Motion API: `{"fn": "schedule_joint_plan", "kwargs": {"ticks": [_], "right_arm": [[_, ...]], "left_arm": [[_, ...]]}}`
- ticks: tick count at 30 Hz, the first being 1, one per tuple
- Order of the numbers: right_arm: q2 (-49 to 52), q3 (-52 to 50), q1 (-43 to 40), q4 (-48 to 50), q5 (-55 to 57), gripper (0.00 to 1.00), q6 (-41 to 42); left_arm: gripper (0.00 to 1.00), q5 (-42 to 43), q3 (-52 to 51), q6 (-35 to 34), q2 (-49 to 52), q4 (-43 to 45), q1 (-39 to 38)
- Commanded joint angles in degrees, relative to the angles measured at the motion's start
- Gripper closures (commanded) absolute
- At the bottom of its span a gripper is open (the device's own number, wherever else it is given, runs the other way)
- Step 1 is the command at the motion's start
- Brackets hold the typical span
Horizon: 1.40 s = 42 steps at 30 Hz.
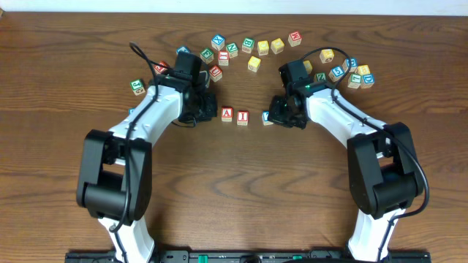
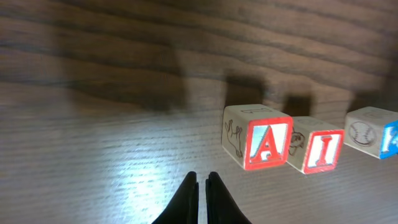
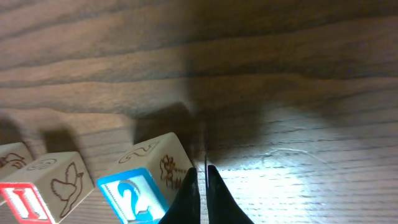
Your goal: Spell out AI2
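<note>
A red A block and a red I block stand side by side on the wood table, with a blue 2 block just to their right. In the left wrist view the A block, I block and 2 block form a row. My left gripper is shut and empty, left of the A block. My right gripper is shut and empty, its left finger touching the right side of the 2 block, beside the I block.
Several loose letter blocks lie scattered at the back of the table: a group around and another at the right. A green block sits at the far left. Both arms reach in from the front edge.
</note>
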Motion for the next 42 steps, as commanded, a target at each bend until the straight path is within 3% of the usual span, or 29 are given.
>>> {"fn": "schedule_joint_plan", "kwargs": {"ticks": [1, 18, 29, 42], "right_arm": [[1.73, -0.63, 0.31, 0.07, -0.39, 0.99, 0.98], [1.9, -0.63, 1.2, 2.43, -0.37, 0.99, 0.74], [1.9, -0.63, 1.44, 2.78, -0.37, 0.99, 0.76], [1.9, -0.63, 1.86, 2.56, -0.35, 0.99, 0.24]], "left_arm": [[0.93, 0.7, -0.33, 0.96, 2.05, 1.16, -0.37], [0.92, -0.59, -0.22, 5.55, 2.54, 7.65, -0.66], [0.93, -2.73, 5.27, 9.01, 2.56, 5.95, -3.15], [0.93, -6.71, 5.27, 4.94, 5.62, 9.81, -6.25]]}}
